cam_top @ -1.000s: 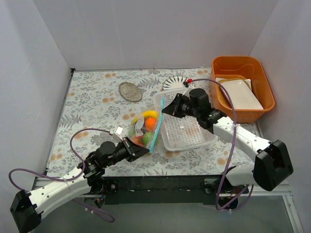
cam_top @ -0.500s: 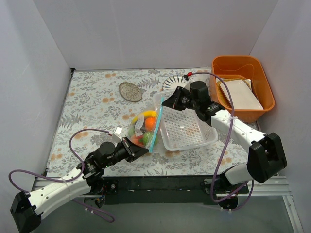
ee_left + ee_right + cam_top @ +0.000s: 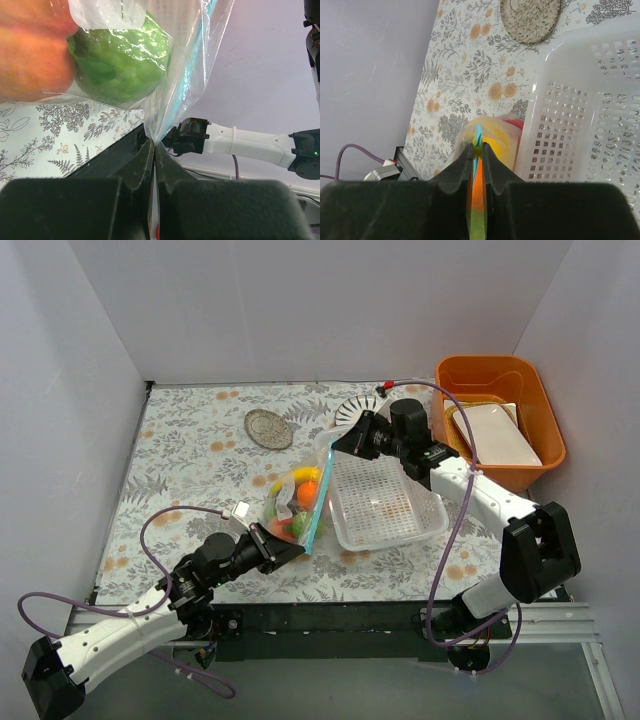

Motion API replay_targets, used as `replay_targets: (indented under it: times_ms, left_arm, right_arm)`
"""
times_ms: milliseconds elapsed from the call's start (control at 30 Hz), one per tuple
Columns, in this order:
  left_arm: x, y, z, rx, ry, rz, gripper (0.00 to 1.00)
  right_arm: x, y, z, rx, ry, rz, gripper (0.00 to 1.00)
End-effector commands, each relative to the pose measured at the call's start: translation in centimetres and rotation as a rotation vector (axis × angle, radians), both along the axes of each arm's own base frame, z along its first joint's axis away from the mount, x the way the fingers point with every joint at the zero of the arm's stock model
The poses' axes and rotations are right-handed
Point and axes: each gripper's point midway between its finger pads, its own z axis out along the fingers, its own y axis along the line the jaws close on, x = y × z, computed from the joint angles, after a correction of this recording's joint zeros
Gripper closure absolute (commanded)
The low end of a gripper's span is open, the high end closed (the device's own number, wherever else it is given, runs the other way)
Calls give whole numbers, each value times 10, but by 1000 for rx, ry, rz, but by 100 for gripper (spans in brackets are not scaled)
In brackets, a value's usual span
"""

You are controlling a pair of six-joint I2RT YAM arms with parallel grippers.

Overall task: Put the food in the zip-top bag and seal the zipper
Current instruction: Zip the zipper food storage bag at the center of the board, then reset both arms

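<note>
The clear zip-top bag (image 3: pixel 290 505) lies on the flowered table left of the basket, with the food (image 3: pixel 306 492) inside: yellow, orange, green and red pieces show through. Its blue-green zipper (image 3: pixel 322 502) runs along the right edge. My left gripper (image 3: pixel 299 549) is shut on the bag's near corner; in the left wrist view the plastic (image 3: pixel 165 107) is pinched in my left gripper (image 3: pixel 152 146), under a green ball (image 3: pixel 120 65). My right gripper (image 3: pixel 338 447) is shut on the zipper's far end; the strip (image 3: pixel 478 131) pokes up out of my right gripper (image 3: pixel 478 146).
A white perforated basket (image 3: pixel 388 505) stands right beside the bag. An orange bin (image 3: pixel 540 430) holding a white dish sits at the back right. A round woven coaster (image 3: pixel 268 428) and a white ribbed plate (image 3: pixel 358 410) lie further back. White walls close in on three sides.
My right gripper has slid away from me along the zipper to its far end. The left gripper and the bag's near corner have stayed put.
</note>
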Motion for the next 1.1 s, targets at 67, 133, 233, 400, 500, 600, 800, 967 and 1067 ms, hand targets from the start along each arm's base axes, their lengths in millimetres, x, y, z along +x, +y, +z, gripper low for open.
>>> replay_targets:
  times_ms: [67,133,233,400,500,600,800,967,1067]
  left_arm:
    - [-7,0,-13,-52,191,28,100]
    - [-7,-1,-11,-52,181,22,100]
    - [-7,-1,-6,-34,154,11,82]
    - [0,8,-1,73,115,50,47]
    - [9,16,18,104,59,99,31]
    - [14,29,27,165,39,153,20]
    - [25,53,49,295,-33,235,5]
    - [40,67,59,446,-76,296,2]
    - [50,67,63,541,-94,297,2]
  right_arm:
    - [32,-4,44,57,-158,-53,94]
    - [32,-1,45,63,-162,-34,89]
    - [31,1,48,23,-168,31,70]
    - [35,-13,42,-168,-141,56,55]
    - [38,-29,43,-297,-142,36,49]
    - [40,-53,43,-421,-153,-23,46]
    - [34,-110,32,-645,-146,-184,43]
    - [17,-134,18,-694,-135,-219,41]
    - [3,-139,-3,-707,-101,-197,41]
